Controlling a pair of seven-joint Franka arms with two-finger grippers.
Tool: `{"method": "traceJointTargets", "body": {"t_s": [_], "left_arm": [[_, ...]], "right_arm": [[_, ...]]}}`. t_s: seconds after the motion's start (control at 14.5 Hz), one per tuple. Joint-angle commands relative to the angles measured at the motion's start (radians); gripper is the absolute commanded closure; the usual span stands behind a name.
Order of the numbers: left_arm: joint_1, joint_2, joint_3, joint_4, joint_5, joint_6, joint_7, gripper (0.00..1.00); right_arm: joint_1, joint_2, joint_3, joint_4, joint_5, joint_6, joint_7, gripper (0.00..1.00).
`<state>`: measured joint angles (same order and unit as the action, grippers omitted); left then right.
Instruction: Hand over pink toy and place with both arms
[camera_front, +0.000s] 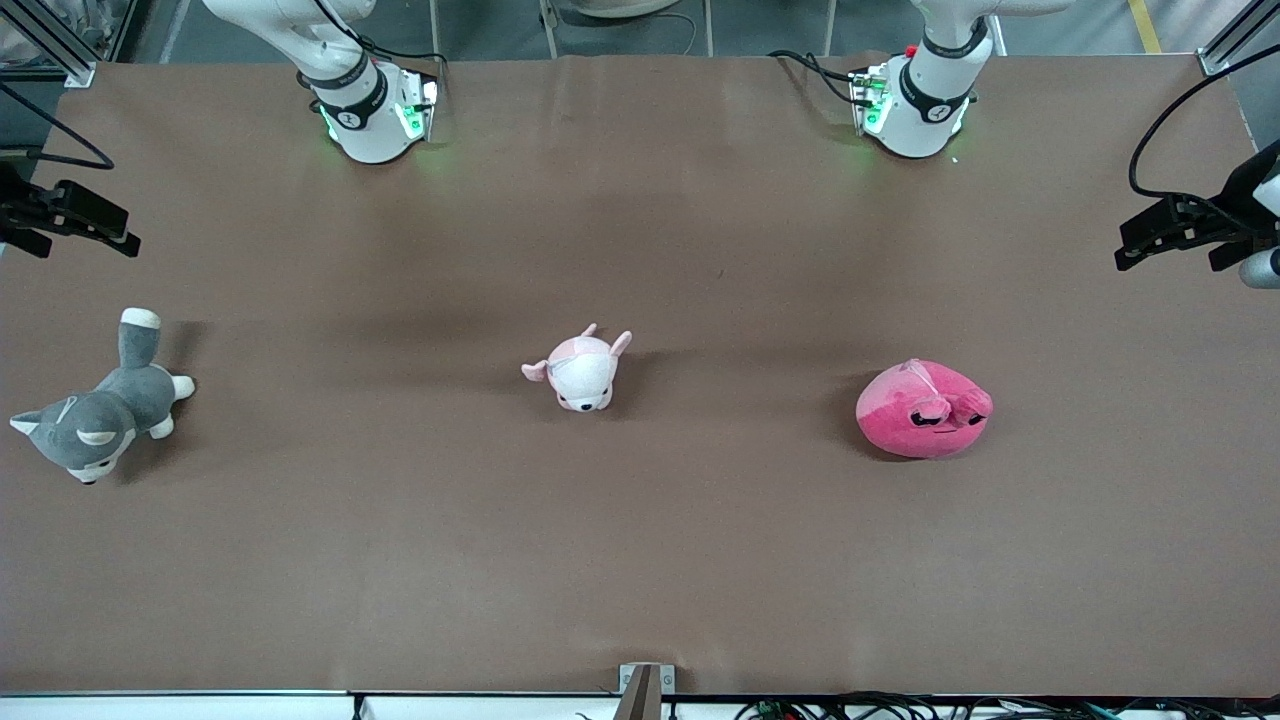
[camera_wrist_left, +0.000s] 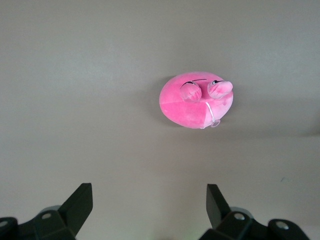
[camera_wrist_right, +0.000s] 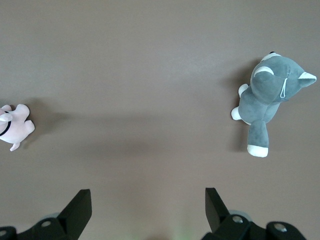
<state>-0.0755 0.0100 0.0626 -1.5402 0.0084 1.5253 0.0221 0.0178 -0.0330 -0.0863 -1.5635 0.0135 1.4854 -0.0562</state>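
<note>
Grey plush dog (camera_front: 95, 420) nearest; round pink toy (camera_front: 922, 410) fuzzy; both grippers parted, empty.

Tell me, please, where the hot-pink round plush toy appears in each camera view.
Front view: the pink toy lies on the table toward the left arm's end.
Left wrist view: the pink toy lies above the open left gripper.
Right wrist view: not in it.
Shared landmark: the brown table, also seen around the toy.
</note>
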Motion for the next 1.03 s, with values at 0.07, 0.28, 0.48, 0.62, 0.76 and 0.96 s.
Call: {"method": "traceJointTargets", "body": {"t_s": [0.07, 0.28, 0.48, 0.62, 0.76, 0.96], "left_arm": [[0.0, 0.008, 0.0, 0.026, -0.011, -0.022, -0.004, 0.0], [0.0, 0.008, 0.0, 0.029, -0.011, -0.02, -0.008, 0.0], [-0.001, 0.008, 0.0, 0.028, -0.04, -0.016, -0.017, 0.0], [0.0, 0.042, 0.0, 0.028, -0.047, -0.016, -0.018, 0.0], [-0.004, 0.094, -0.001, 0.017, -0.051, -0.016, -0.031, 0.0], [-0.032, 0.22, -0.003, 0.015, -0.047, 0.059, -0.044, 0.0]], "right_arm": [[0.002, -0.038, 0.003, -0.041, -0.023, 0.018, -0.01, 0.0], [0.002, -0.038, 0.003, -0.041, -0.023, 0.018, -0.01, 0.0], [0.002, -0.033, 0.003, -0.035, -0.023, 0.013, -0.01, 0.0], [0.002, -0.031, 0.003, -0.03, -0.023, 0.01, -0.01, 0.0], [0.001, -0.03, 0.003, -0.021, -0.024, 0.006, -0.01, 0.0], [0.002, -0.025, 0.002, -0.009, -0.029, 0.009, -0.008, 0.0]]}}
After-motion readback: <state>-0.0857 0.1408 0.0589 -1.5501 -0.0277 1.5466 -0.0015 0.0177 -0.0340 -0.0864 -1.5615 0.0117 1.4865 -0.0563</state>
